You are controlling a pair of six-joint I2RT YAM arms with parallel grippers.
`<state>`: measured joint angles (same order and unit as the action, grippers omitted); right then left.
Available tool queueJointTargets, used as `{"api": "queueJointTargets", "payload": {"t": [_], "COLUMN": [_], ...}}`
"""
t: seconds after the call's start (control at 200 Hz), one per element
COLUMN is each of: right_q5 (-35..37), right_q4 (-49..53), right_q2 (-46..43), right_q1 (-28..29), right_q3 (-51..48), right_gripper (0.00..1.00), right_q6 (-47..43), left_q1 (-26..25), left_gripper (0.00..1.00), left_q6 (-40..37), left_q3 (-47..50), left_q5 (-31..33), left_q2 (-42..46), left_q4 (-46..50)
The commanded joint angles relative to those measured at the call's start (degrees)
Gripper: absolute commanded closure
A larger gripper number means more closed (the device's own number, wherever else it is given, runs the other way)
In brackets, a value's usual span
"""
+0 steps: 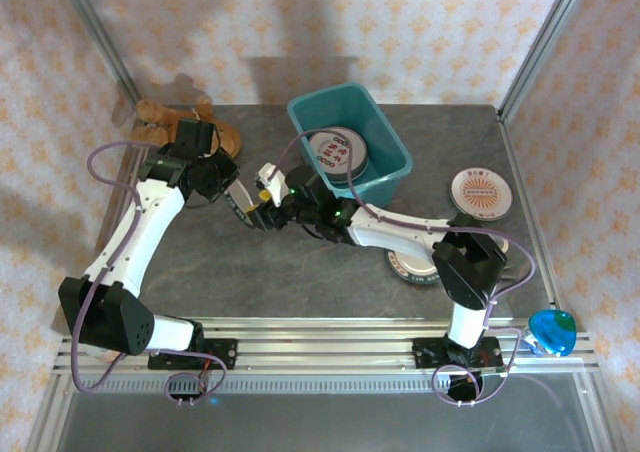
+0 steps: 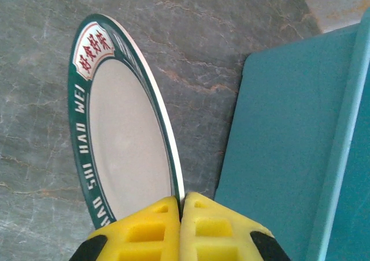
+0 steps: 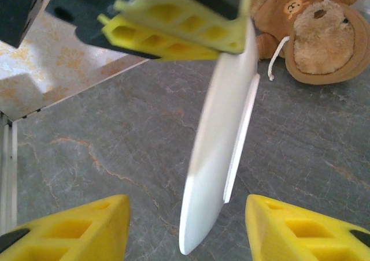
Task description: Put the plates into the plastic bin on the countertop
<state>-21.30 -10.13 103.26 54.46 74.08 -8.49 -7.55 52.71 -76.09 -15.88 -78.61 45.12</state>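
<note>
A green-rimmed white plate (image 2: pixel 124 128) hangs on edge above the countertop (image 1: pixel 300 272), just left of the teal plastic bin (image 1: pixel 350 137). My left gripper (image 2: pixel 181 206) is shut on its rim. From the other side, the right wrist view shows the plate's white underside (image 3: pixel 222 151) reaching down between my right gripper's (image 3: pixel 188 226) open fingers, apart from both pads. In the top view the two grippers meet at the plate (image 1: pixel 238 208). Plates (image 1: pixel 335 150) lie stacked in the bin. An orange-patterned plate (image 1: pixel 480 192) sits right of the bin, and another plate (image 1: pixel 410 268) is partly hidden under my right arm.
A brown teddy bear (image 1: pixel 165 122) lies at the back left, close behind the left gripper. A small blue round object (image 1: pixel 552 332) sits at the front right by the aluminium rail (image 1: pixel 320 337). The bin's outer wall (image 2: pixel 289 157) stands close to the held plate.
</note>
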Motion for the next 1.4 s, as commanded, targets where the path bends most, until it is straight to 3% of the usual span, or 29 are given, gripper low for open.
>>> {"api": "queueJointTargets", "payload": {"t": [0.0,0.28,0.425,0.666,0.876,1.111,1.261,1.391], "right_q5": [7.0,20.2,21.7,22.7,23.9,24.0,22.3,21.1], "right_q4": [-3.5,-5.3,-7.0,-9.5,-10.6,-8.8,-3.9,0.2], "right_q2": [1.6,4.2,5.2,5.4,3.6,0.9,-0.1,-2.1], "right_q1": [1.6,1.8,1.8,1.9,2.0,1.4,-1.2,-3.7], "right_q3": [0.4,2.2,2.6,2.7,1.4,2.3,5.4,8.2], "right_gripper": [0.46,0.54,0.62,0.88,0.98,1.00,1.00,1.00], "right_q6": [-2.8,-0.5,0.4,0.5,-0.6,2.4,7.3,9.5], "left_q1": [-0.9,-1.5,-1.5,-1.5,-1.5,-1.5,-1.5,-1.2], "left_gripper": [1.00,1.00,1.00,1.00,1.00,0.57,0.43,0.37], "left_q6": [1.3,1.3,1.3,1.0,0.5,-2.9,-6.8,-11.8], "left_q3": [-3.4,-4.9,-5.1,-5.9,-6.5,-9.8,-12.5,-17.2], "left_q5": [1.8,1.8,1.5,1.3,1.7,3.8,5.4,6.7], "left_q2": [-0.2,-0.8,-1.5,-2.7,-2.9,-2.7,-3.1,-4.5], "left_q4": [-2.8,-2.7,-2.7,-3.2,-4.1,-5.7,-7.9,-8.1]}}
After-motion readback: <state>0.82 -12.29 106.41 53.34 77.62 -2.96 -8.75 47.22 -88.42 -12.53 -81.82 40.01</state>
